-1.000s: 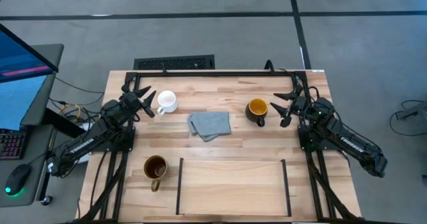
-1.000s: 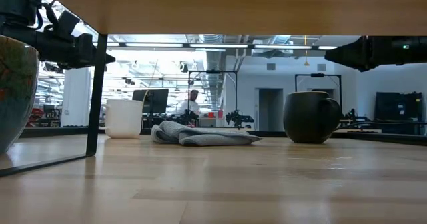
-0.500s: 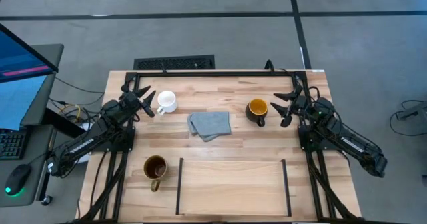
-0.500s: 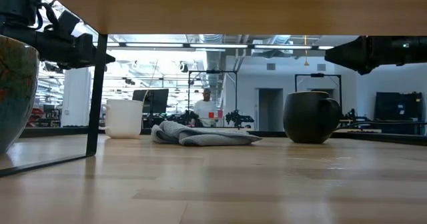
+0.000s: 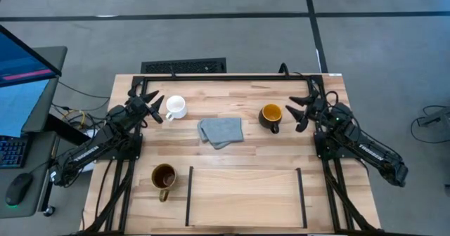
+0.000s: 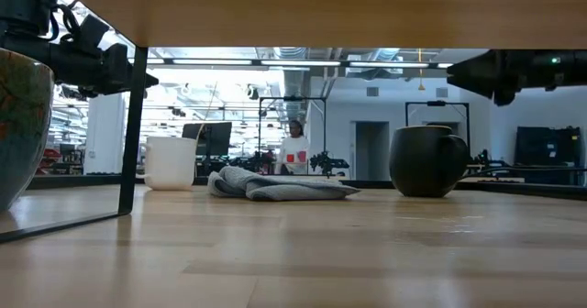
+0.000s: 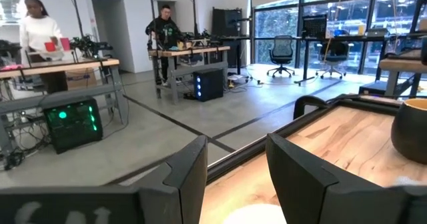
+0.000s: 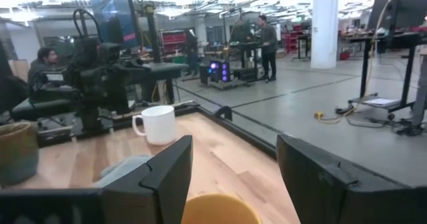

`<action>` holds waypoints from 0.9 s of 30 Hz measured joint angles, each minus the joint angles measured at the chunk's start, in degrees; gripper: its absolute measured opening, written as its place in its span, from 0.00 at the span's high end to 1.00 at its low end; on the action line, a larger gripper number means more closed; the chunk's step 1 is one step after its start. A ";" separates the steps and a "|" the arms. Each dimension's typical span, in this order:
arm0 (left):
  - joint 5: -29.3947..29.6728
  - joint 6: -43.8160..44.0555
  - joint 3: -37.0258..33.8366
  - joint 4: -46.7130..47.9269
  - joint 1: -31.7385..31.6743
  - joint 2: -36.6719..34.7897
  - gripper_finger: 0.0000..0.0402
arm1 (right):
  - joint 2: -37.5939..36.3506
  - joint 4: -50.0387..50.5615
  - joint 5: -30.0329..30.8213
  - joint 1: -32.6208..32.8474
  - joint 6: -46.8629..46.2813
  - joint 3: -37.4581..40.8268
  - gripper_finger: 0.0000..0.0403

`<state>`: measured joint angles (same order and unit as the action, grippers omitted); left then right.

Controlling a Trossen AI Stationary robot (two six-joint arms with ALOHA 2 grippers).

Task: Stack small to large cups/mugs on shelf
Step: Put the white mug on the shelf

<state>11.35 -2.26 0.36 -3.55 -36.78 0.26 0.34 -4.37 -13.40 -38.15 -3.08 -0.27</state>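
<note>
The left gripper [image 5: 153, 107] is near the back left of the table [image 5: 232, 155]. Its two fingers are spread apart and hold nothing. The small white mug [image 5: 175, 107] stands just in front of its fingertips, very close. Toward the table's front from this gripper, well away from it, stands the brownish-gold mug [image 5: 164, 178] with the dark inside. It is just outside the left black bar of the shelf [image 5: 245, 194].

Between the two grippers lies a crumpled grey cloth [image 5: 221, 131]. It is past the white mug from the left gripper.

The dark mug [image 5: 271, 116] with the yellow-orange inside stands right in front of the right gripper [image 5: 296, 112], a little apart from its fingertips. This gripper is open too, with nothing between its fingers.

The shelf holds no mugs. It is toward the front of the table from both grippers.

In the room behind the table, a person [image 6: 295, 148] in white stands at a bench.
</note>
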 joint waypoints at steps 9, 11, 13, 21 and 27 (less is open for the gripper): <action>-3.68 -1.53 0.00 0.06 -0.02 -0.01 0.64 | 0.00 -2.06 -0.01 -0.09 0.49 0.00 0.41; -5.62 -1.51 0.31 0.28 -0.02 -0.01 0.64 | 0.00 -2.06 0.00 -0.24 0.49 0.00 0.41; -7.50 -1.46 1.02 2.08 0.01 0.32 0.64 | 0.00 -2.07 0.14 -0.24 0.51 0.00 0.41; -9.65 1.15 5.48 5.13 -0.02 2.76 0.64 | 0.00 -1.96 4.09 -0.24 0.55 0.02 0.41; -14.06 1.25 9.04 5.75 0.01 8.94 0.64 | 0.02 -1.92 7.67 -0.24 0.70 0.00 0.41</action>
<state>-2.71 -1.02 9.40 2.20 -36.77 9.20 0.36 -6.28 -5.73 -38.39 -2.37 -0.27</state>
